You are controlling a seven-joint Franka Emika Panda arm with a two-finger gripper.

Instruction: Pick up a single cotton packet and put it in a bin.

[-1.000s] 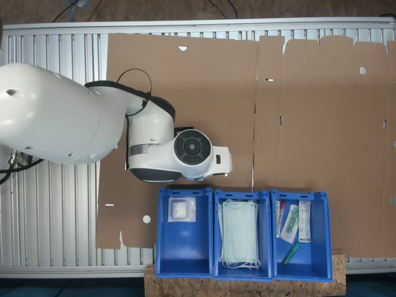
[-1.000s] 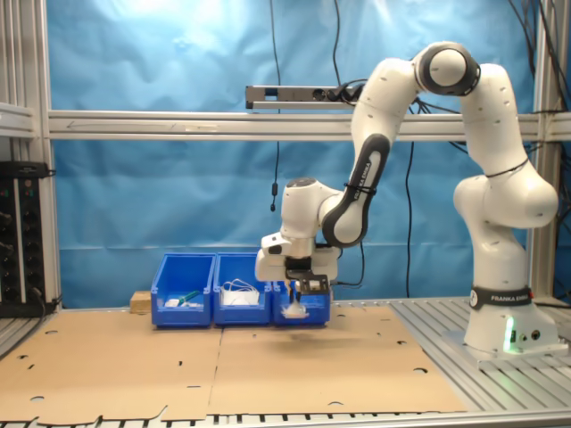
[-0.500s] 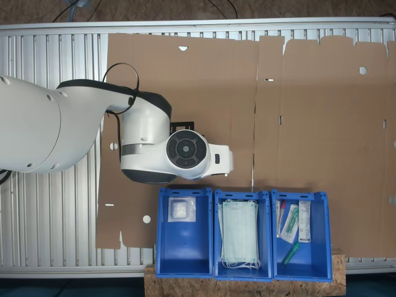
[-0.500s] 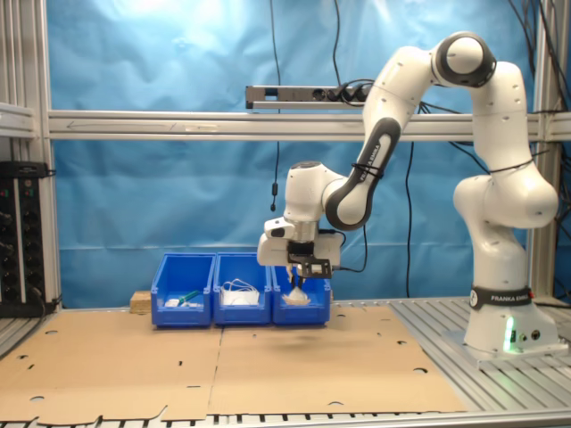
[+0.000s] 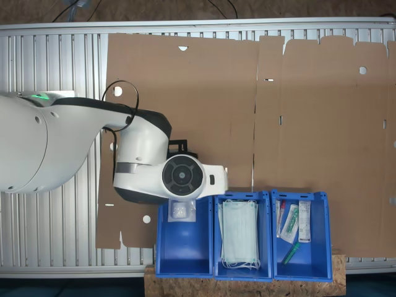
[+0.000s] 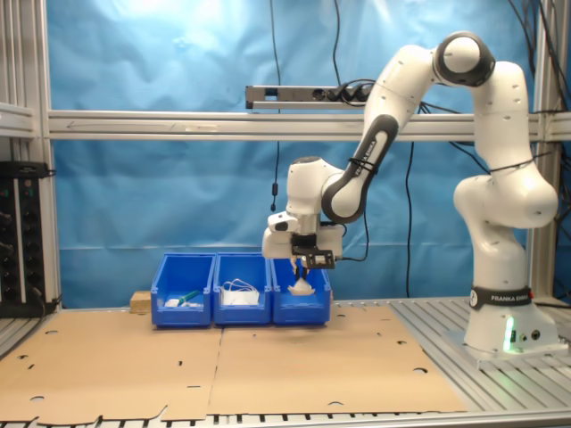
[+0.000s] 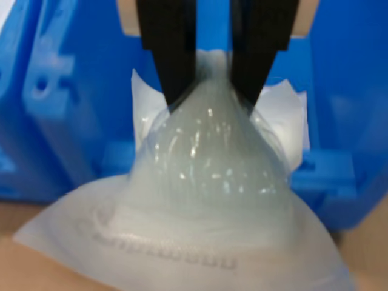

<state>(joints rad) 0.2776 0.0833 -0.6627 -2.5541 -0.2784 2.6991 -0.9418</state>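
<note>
The two black fingers (image 7: 176, 54) were pinching the top of the cotton packet (image 7: 212, 176), the clear plastic bunched between them so that the packet hung below the gripper (image 7: 212, 91) like a small bag; gripping a pinched fold was probably the only sure hold on something so flat and limp. In the second exterior view the gripper (image 6: 306, 270) held the packet (image 6: 302, 287) just above the near rim of the bin (image 6: 302, 306), at the end of the row nearest the robot's base. In the first exterior view the wrist covered that bin's (image 5: 183, 247) edge nearest the cardboard, with another packet (image 5: 180, 211) lying inside. I judge the carry nearly done, with release to follow once the packet was fully over the bin.
</note>
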